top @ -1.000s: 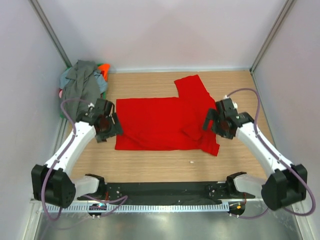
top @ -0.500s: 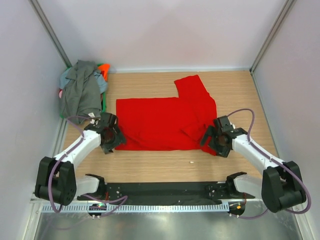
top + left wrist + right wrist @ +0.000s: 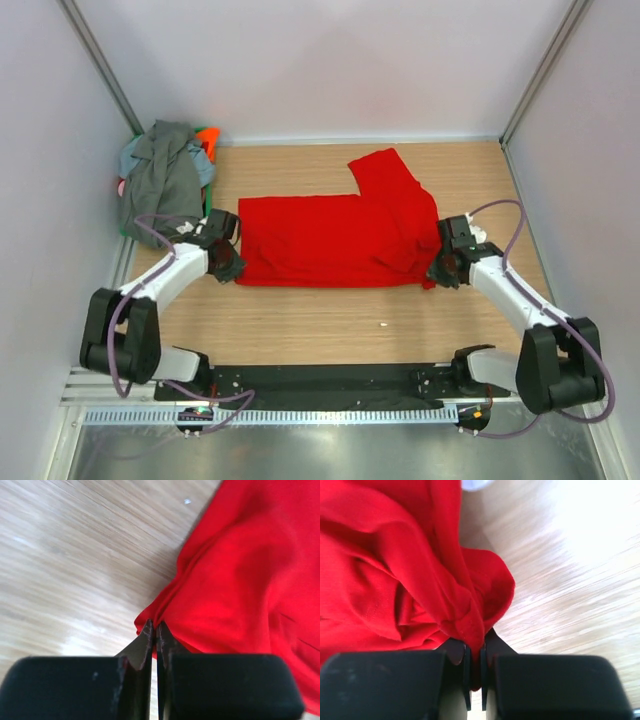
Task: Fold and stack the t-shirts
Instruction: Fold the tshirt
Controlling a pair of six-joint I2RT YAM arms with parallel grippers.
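Note:
A bright red t-shirt [image 3: 335,235] lies spread across the middle of the wooden table, one sleeve reaching toward the back. My left gripper [image 3: 232,266] is shut on the shirt's near left corner [image 3: 150,622], pinching the cloth between its tips [image 3: 154,630]. At the shirt's near right corner, my right gripper [image 3: 441,274] is shut on a bunched fold of red cloth [image 3: 470,615], which runs down between its fingers [image 3: 476,652]. More t-shirts sit heaped at the back left [image 3: 165,180], dark grey on top with orange, light blue, green and pink showing.
Grey walls close in the table on the left, back and right. A small white speck [image 3: 383,324] lies on the wood in front of the red shirt. A black rail [image 3: 320,385] runs along the near edge between the arm bases.
Both grippers came down to the red shirt's near corners and closed on the cloth. The near edge has since been drawn slightly away from the front.

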